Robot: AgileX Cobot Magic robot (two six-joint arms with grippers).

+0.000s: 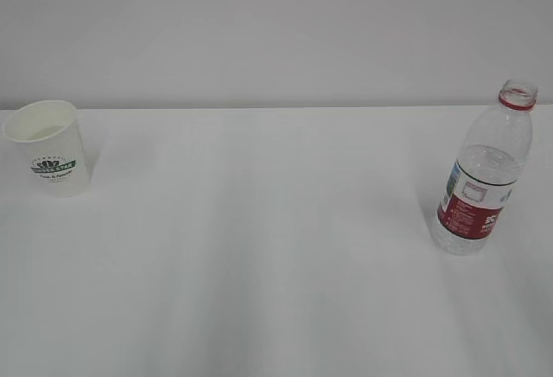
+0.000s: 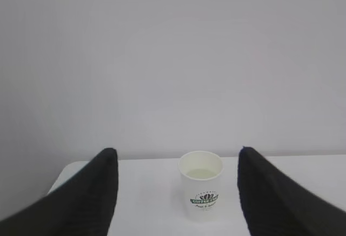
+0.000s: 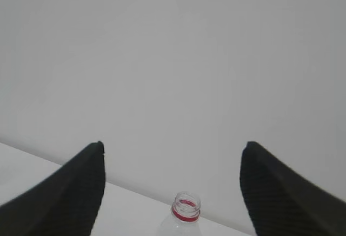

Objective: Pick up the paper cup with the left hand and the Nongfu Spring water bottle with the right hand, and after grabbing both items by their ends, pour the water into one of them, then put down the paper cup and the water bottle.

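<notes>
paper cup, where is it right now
The cup stands upright at the table's far-left edge in the exterior view, far from the bottle at right.

Exterior camera looks down at a slant across the counter (image 1: pixel 276 247). Each wrist camera looks forward between its jaws: left shares the paper cup (image 2: pixel 201 191), right the bottle (image 3: pixel 185 214).

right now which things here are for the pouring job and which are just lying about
For the job:
- cup, upright, far left
- bottle, upright, cap off, right
- left gripper, open, lined up on the cup
- right gripper, open, lined up on the bottle

Lying about:
- nothing else; only the table and wall
</notes>
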